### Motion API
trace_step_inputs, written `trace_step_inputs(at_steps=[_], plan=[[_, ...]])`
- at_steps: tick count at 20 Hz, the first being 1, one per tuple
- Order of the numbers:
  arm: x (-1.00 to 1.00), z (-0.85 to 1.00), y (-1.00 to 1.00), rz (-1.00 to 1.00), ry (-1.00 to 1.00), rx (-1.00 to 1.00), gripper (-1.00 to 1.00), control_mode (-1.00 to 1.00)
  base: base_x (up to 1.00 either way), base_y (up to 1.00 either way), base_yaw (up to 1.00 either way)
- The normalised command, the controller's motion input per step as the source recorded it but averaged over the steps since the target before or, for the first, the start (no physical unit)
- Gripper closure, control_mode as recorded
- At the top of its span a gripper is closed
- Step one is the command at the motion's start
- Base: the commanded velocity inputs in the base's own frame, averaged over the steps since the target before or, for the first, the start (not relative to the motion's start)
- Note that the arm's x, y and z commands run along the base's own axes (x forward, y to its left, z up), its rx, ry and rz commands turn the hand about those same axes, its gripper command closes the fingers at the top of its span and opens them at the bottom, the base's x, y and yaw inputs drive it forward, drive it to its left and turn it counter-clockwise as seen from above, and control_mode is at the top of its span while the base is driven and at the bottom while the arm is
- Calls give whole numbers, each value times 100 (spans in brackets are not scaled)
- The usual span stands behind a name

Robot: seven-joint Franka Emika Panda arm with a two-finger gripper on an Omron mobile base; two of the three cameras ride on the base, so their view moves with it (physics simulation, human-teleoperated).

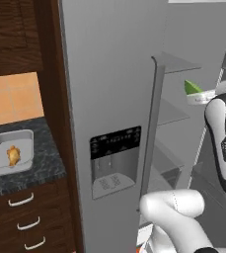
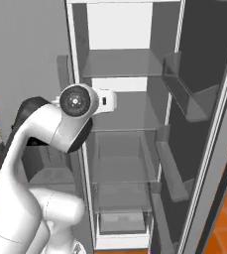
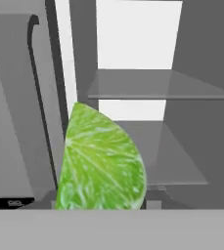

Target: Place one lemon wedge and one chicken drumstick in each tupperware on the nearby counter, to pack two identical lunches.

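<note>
Standing upright, lemon wedge (image 3: 101,161) tip points up.

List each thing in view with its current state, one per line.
lemon wedge: held in the hand, in front of the fridge.
hand: shut on the wedge.
fridge door: open.
tupperware: on the counter, holding a chicken drumstick.

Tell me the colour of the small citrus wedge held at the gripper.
Bright yellow-green lemon wedge with pale streaks; hand view shows it best.
</note>
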Motion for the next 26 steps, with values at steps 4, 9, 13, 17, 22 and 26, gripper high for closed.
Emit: trace_step_inputs(at_steps=[4,9,13,17,22,26], plan=[[0,0,0,0,0,0,100,100,-100,92,20],[0,0,0,0,0,0,100,100,-99,100,26],[0,0,0,0,0,0,100,100,-65,100,29],[0,0,0,0,0,0,100,100,12,100,14],[0,0,0,0,0,0,100,100,72,100,1],[0,0,0,0,0,0,100,100,97,79,-19]])
